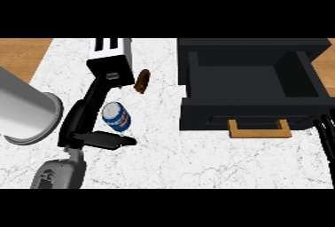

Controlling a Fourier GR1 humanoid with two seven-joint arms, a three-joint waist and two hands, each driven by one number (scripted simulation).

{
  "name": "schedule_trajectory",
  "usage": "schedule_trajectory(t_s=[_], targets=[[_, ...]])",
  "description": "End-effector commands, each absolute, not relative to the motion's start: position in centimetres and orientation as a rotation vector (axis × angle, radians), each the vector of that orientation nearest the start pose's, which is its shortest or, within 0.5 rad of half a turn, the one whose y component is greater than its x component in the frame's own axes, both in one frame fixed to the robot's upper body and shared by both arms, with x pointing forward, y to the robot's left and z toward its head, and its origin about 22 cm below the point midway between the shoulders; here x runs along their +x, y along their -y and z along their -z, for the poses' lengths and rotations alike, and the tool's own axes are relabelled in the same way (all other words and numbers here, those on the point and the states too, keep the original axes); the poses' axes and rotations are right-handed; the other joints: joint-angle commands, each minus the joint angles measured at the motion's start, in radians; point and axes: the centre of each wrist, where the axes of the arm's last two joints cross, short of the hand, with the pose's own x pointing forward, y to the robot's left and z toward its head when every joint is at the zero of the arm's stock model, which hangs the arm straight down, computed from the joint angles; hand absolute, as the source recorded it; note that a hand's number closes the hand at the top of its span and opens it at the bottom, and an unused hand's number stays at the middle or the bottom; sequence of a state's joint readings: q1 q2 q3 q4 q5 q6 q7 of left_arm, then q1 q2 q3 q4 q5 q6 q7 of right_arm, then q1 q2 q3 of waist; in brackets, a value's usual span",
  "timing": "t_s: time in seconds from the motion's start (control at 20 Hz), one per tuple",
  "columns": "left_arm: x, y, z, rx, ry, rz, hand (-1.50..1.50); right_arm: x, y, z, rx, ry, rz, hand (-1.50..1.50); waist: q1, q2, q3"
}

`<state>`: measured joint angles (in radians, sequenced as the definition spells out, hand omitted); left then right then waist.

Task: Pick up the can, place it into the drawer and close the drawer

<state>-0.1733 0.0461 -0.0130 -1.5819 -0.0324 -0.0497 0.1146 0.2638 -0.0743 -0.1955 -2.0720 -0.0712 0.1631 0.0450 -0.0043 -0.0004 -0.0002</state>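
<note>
Blue can [116, 117], white-banded, with a silvery top.

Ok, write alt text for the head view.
The robot's left hand brackets a blue cylindrical can on the white marble counter, fingers left of it, thumb below. To its right a black drawer with a wooden handle stands open; the right hand rests at the right edge.

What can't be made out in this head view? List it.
Head view only:
Right hand: mostly cut off by the right edge.
Grey cylinder: cut off by the left edge.
Brown object beside the toaster: too small to identify.
Left hand and can: contact unclear from above.
</note>
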Motion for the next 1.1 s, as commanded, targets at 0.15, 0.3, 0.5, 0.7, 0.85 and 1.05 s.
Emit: schedule_trajectory(t_s=[0.15, 0.3, 0.5, 0.7, 0.85, 1.05], targets=[[30.0, -23.0, -2.0, -0.006, 1.621, 0.147, -1.5, 15.9, 29.6, -7.3, -0.168, 1.783, -0.006, -1.5, -0.001, 0.0, 0.0], [28.9, -24.2, -0.4, 0.022, 1.617, 0.152, -1.5, 15.2, 30.3, -7.5, -0.185, 1.779, -0.028, -1.5, 0.0, 0.0, 0.0], [28.5, -26.0, 1.5, 0.042, 1.586, 0.141, -1.5, 15.6, 29.0, -8.1, -0.172, 1.788, -0.032, -1.5, 0.0, 0.0, 0.0], [28.0, -25.9, 3.0, 0.046, 1.579, 0.144, -1.5, 16.7, 28.9, -7.4, -0.18, 1.804, -0.005, -1.5, 0.002, 0.0, 0.0], [28.8, -26.6, 4.4, 0.042, 1.581, 0.172, -1.5, 18.1, 30.3, -5.6, -0.168, 1.787, -0.032, -1.5, 0.001, 0.001, 0.0], [27.7, -28.5, 4.4, 0.037, 1.57, 0.161, -1.5, 16.5, 28.9, -7.3, -0.188, 1.78, -0.035, -1.5, 0.001, 0.0, 0.0]])
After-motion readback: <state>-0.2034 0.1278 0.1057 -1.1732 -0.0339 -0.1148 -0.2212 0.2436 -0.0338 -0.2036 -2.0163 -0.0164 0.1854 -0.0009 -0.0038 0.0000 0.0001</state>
